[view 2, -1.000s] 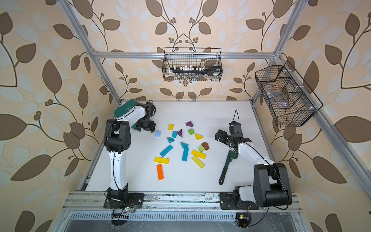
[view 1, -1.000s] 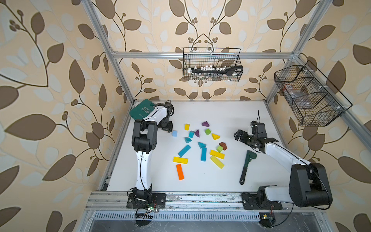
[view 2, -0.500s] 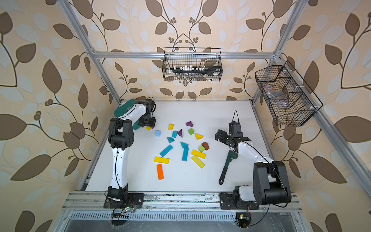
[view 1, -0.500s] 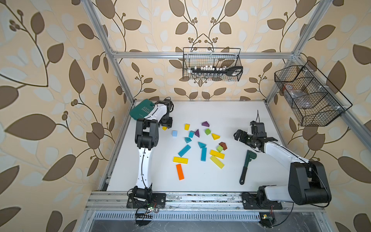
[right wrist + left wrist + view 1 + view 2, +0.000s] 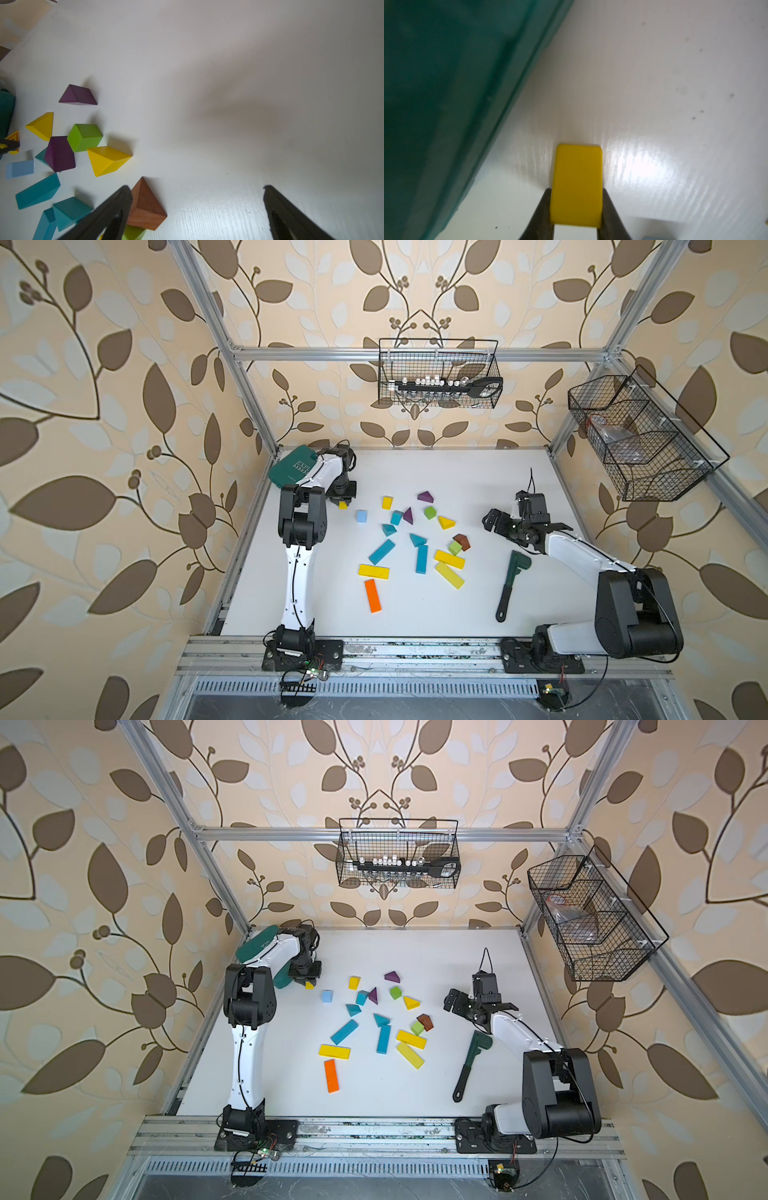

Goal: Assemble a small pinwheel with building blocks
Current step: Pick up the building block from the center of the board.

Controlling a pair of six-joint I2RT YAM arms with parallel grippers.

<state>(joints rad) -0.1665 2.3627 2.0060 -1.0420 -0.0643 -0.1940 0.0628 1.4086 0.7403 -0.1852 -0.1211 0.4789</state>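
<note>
Left gripper [image 5: 576, 199]: clamped on yellow block [image 5: 577, 166], near end only.
Right gripper [image 5: 196, 187]: wide, empty.
Hazard: block may pivot loose; teal case [image 5: 446, 83] close alongside.

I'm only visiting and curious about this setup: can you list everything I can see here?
White table: one, beneath everything.
Long flat matte bar blocks: six; three yellow, two teal, one orange; near half of the scatter.
Small matte wedge and cube blocks: eleven loose; yellow, teal, purple, green, brown, pale blue; mid-table.
Small yellow block: one, yellow, held by the left gripper.
Dark green toy wrench: one, on the table, right of the blocks.
Teal case: one, far left corner.
Black wire baskets: two, on the walls.
Left gripper: shut on the yellow block.
Right gripper: open, empty, near the brown block.
</note>
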